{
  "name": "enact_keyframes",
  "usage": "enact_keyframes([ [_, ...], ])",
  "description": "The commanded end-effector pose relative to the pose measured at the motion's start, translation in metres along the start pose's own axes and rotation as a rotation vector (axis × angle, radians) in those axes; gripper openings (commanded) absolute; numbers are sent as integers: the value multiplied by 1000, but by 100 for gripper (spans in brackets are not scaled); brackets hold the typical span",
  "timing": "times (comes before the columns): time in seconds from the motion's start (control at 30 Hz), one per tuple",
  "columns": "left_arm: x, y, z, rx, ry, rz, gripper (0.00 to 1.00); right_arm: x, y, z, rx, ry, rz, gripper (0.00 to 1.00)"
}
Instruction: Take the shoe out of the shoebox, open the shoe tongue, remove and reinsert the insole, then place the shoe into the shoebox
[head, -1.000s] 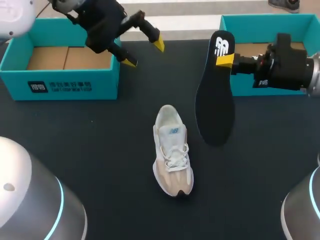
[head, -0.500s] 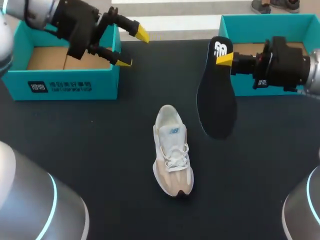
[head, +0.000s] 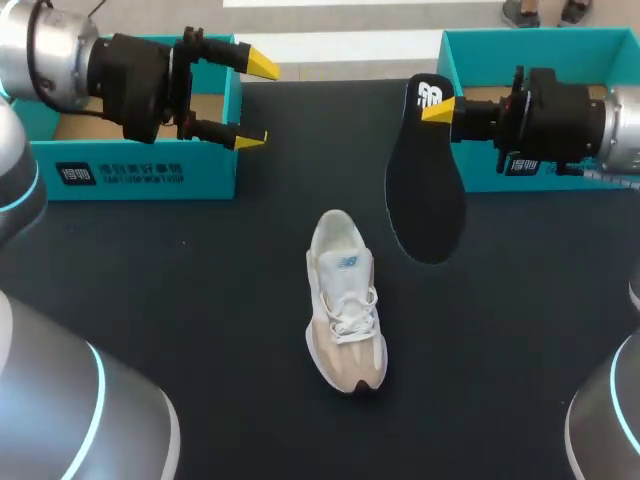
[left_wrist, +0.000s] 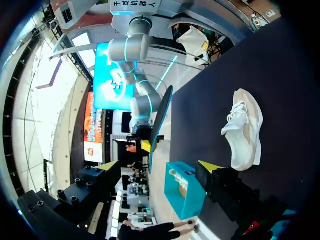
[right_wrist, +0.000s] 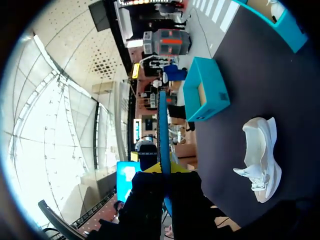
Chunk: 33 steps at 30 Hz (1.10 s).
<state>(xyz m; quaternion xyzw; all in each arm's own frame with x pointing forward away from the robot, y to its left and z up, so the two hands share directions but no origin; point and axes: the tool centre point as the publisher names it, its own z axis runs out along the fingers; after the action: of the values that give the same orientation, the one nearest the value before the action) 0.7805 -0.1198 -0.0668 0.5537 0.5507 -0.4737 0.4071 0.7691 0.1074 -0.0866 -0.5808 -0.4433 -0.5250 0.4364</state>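
One insole (head: 425, 190) hangs clamped in right gripper (head: 438, 108) near shoe (head: 345, 300); left gripper (head: 256, 102) gapes

Bright, even light on dark table (head: 200, 300); faint soft shadow by shoe (head: 345, 300); strong daylight glare in wrist views.

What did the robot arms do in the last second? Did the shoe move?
The left gripper pulled back to the left, toward the left box, staying open and empty. The right gripper carried the insole a little leftward, keeping hold of it. The shoe did not move.
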Motion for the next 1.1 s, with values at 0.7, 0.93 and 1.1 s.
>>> enact_keyframes([
  [0.7,30,-20,50,55,-204,78,100,-2,19,51,-116,4,223,0],
  [0.93,24,-26,65,77,-226,106,100,-8,31,66,-106,-3,233,0],
  [1.1,23,-30,76,101,-224,114,100,-8,41,73,-67,-5,233,0],
])
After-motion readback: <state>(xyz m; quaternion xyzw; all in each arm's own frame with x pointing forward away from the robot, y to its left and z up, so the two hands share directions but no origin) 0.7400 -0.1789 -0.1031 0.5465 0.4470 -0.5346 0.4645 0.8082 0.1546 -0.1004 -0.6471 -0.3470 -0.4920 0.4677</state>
